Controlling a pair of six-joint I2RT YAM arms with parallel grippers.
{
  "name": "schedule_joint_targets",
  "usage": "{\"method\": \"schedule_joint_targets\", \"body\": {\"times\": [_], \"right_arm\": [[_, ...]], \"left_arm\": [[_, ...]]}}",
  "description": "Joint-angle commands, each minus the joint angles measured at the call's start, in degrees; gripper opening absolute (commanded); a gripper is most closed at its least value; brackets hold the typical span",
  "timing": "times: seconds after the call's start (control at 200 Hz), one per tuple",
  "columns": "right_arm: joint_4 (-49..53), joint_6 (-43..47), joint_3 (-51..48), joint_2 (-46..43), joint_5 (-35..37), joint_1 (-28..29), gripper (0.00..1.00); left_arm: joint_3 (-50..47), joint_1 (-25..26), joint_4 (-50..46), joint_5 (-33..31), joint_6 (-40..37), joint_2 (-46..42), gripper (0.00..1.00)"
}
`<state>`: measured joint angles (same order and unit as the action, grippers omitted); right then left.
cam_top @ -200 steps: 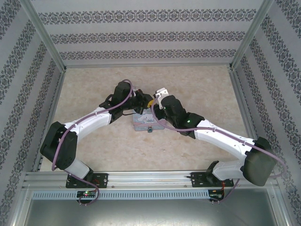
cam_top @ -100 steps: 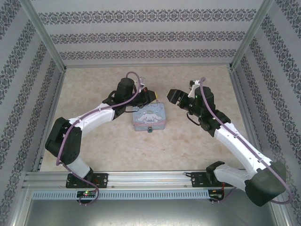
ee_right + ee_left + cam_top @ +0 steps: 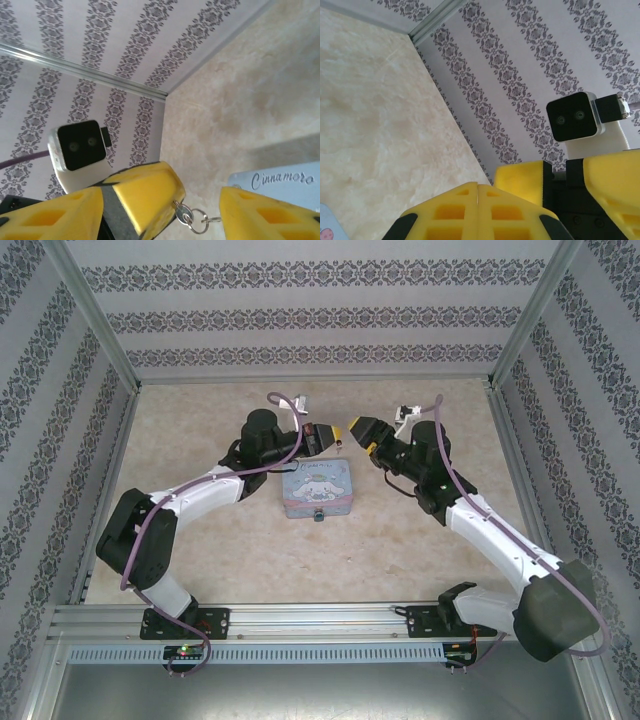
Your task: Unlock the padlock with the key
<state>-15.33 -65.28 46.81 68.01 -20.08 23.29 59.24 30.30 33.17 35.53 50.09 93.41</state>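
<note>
The key (image 3: 182,214) is a small silver piece on a wire ring, and it sticks out of the tips of my left gripper (image 3: 333,435), which is shut on it. The left fingers (image 3: 478,200) press flat together. My right gripper (image 3: 360,428) faces the left one tip to tip, open, with its fingers (image 3: 265,215) on either side of the key and ring without touching them. The padlock (image 3: 319,514) is a tiny dark-teal body hanging at the front edge of the tin, below both grippers.
The pale-blue cartoon tin (image 3: 315,488) lies mid-table, just in front of the two grippers. Patterned walls (image 3: 320,320) close off the back and both sides. Bare marbled table (image 3: 400,540) lies round the tin.
The right gripper drew back from the left one, swung out to the right, then came back toward the left gripper's tip. The left gripper rose and turned right with the key.
</note>
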Motion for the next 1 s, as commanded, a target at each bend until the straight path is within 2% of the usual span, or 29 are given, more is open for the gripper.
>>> {"method": "schedule_joint_targets", "body": {"times": [0.0, 0.115, 0.35, 0.994], "right_arm": [[-12.0, -4.0, -2.1, 1.2, -2.8, -1.0, 0.58], [-21.3, -6.8, -3.7, 3.2, -5.6, -1.7, 0.54], [-28.8, -8.5, -5.2, 5.8, -6.7, -1.4, 0.48], [-37.1, -10.3, -4.9, 11.7, -4.5, 3.6, 0.37]], "left_arm": [[-1.2, -0.1, 10.1, -2.7, 3.2, -3.0, 0.0], [-1.5, -0.1, 13.0, -3.6, 6.5, -3.6, 0.0], [-3.3, -0.1, 18.6, -5.0, 12.1, -3.6, 0.0], [-6.6, -0.1, 24.6, -8.2, 16.9, -3.1, 0.0]]}}
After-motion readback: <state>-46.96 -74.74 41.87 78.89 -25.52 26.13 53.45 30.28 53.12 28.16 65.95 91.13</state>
